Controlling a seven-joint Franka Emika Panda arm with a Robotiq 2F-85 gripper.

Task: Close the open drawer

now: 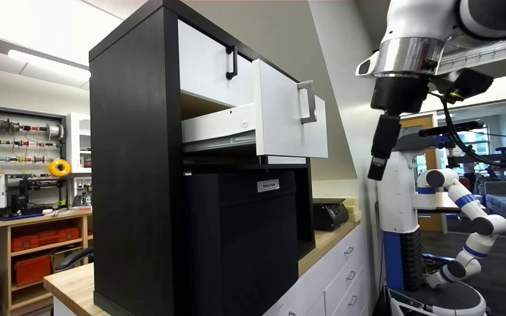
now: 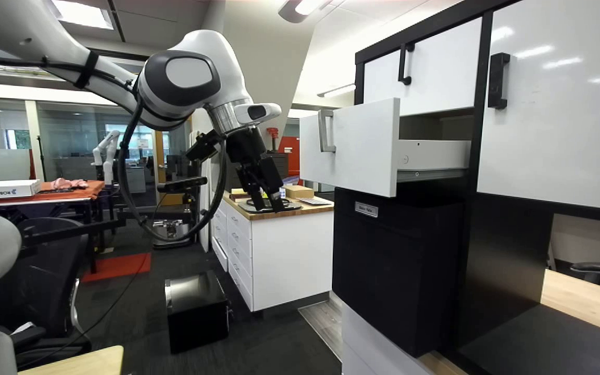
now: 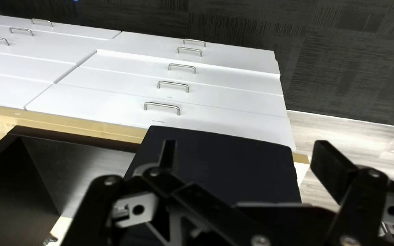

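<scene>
The drawer (image 1: 279, 109) is pulled out of the tall black cabinet (image 1: 134, 175). It has a flat white front with a greyish handle, and its pale side and metal runner show. In an exterior view, the drawer (image 2: 365, 148) also stands out from the cabinet, with the dark opening behind it. My gripper (image 2: 267, 202) is open and empty. It hangs tilted downward in the free air in front of the drawer front, apart from it, with fingertips lower than the front's bottom edge. In the wrist view, the gripper (image 3: 245, 148) has its fingers spread wide; the drawer does not show there.
A shut white drawer front (image 1: 209, 66) with a black handle is above the drawer. A large black panel (image 2: 383, 260) with a small label stands below it. White counter drawers (image 3: 183, 89) run beneath the cabinet. A mobile robot (image 1: 398, 193) stands behind.
</scene>
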